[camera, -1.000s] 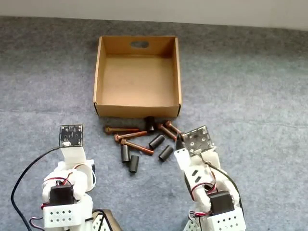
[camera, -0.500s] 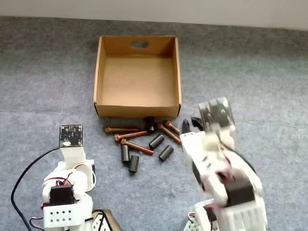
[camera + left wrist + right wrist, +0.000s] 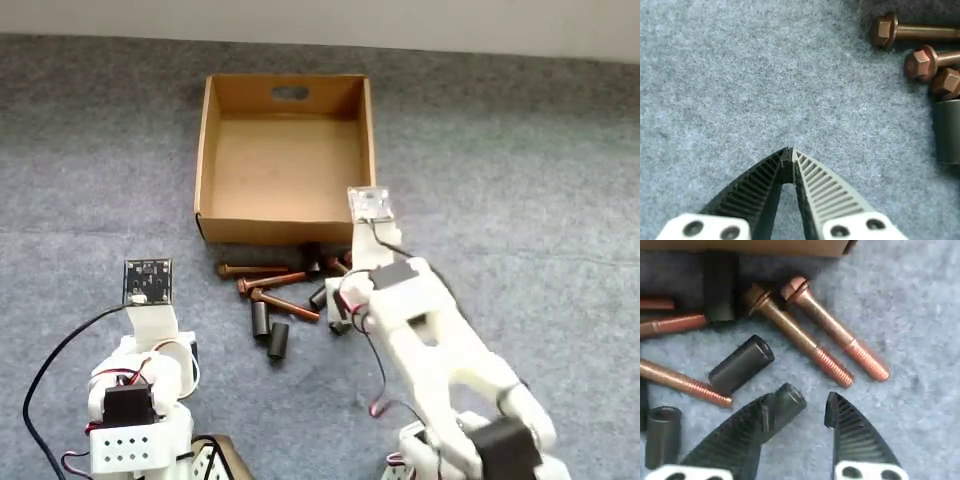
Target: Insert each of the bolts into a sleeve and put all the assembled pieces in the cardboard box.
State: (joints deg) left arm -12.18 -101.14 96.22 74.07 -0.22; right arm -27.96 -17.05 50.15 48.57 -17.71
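Several copper bolts (image 3: 270, 284) and black sleeves (image 3: 261, 318) lie loose on the grey carpet just in front of the cardboard box (image 3: 204, 150). My right gripper (image 3: 809, 412) hangs open low over the pile's right side, with two bolts (image 3: 790, 335) just beyond its tips. One sleeve (image 3: 790, 401) lies at the tip of one of the fingers (image 3: 740, 435), partly hidden by it. From above, the right gripper (image 3: 338, 308) sits among the sleeves. My left gripper (image 3: 791, 156) is shut with nothing in it, over bare carpet, the bolt heads (image 3: 885, 31) off to one side.
The box is open-topped with nothing inside, and its front wall (image 3: 740, 246) stands right behind the pile. One sleeve (image 3: 312, 255) stands upright against that wall. Grey carpet (image 3: 520, 200) stretches open on both sides of the box.
The right arm has come down from beside the pile and now stretches over its right side, gripper down among the sleeves. The left arm has not moved.
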